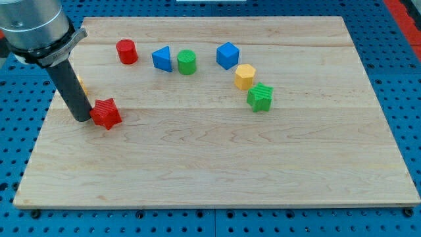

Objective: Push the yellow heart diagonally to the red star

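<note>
My tip [81,120] rests on the board at the view's left, touching or almost touching the left side of the red star [106,113]. The yellow heart [81,84] is mostly hidden behind the rod. Only a thin yellow sliver shows at the rod's right edge, above and to the left of the red star. Its shape cannot be made out from here.
A red cylinder [127,51], a blue triangle [162,58], a green cylinder [187,62] and a blue cube [227,55] line the view's top. A yellow hexagon [245,76] and a green star [260,97] sit right of centre. The wooden board [217,171] has a blue pegboard around it.
</note>
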`<state>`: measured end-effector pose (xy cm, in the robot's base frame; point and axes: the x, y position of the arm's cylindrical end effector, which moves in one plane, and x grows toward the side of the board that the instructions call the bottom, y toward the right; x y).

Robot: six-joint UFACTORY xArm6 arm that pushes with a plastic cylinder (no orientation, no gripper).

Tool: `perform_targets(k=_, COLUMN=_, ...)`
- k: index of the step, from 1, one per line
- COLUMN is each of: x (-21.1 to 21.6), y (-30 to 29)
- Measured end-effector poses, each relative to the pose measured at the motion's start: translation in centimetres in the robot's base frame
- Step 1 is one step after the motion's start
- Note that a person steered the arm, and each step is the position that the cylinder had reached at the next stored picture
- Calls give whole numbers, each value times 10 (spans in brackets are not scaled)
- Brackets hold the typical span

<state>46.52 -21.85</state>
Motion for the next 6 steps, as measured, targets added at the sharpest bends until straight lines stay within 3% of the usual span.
perform_targets(k=1, x=-47, y=3)
perform_targets(k=2, x=-35, y=36)
perform_targets(k=3, x=26, y=16)
perform_targets(k=4, x=1, y=11)
perform_targets(k=5, x=4, y=35)
perform_targets(k=6, x=53, y=49)
